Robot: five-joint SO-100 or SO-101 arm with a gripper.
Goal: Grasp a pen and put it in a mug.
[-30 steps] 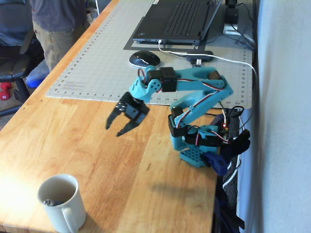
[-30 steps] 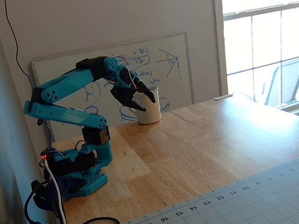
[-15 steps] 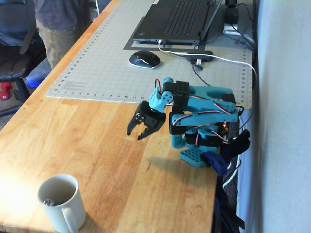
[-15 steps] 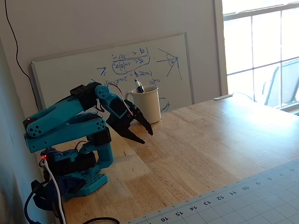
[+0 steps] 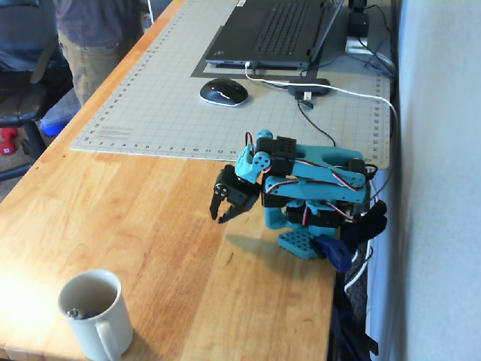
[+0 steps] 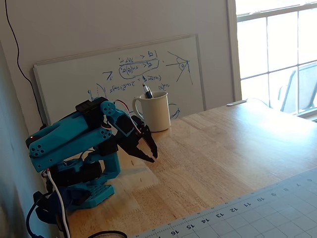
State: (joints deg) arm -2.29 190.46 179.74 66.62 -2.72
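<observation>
- As far as both fixed views show, the pen [image 6: 147, 90] is already placed in the mug [image 6: 156, 111]: its upper end is seen leaning out over the rim in one fixed view, and a small silver end is seen inside the mug [image 5: 95, 314] in the other.
- The mug is stood upright on the wooden table [image 5: 150, 226], at the table's near corner in one fixed view and in front of a whiteboard [image 6: 119, 74] in the other.
- The gripper [image 5: 225, 215] is found well apart from the mug, folded in close to the arm's own base [image 5: 304, 242] and pointed down toward the table.
- Its fingers are seen slightly parted with nothing between them; no pen is carried.
- The gripper [image 6: 151, 153] is held just above the wood, and whether the tips touch it cannot be told.
- The main work is judged to be done: the grasp and the drop are finished.
- At most, a settling of the arm into its rest pose is judged to be left.
- A laptop [image 5: 278, 30] and a mouse [image 5: 223, 92] are left on the cutting mat [image 5: 150, 98] at the far end, clear of the task.
</observation>
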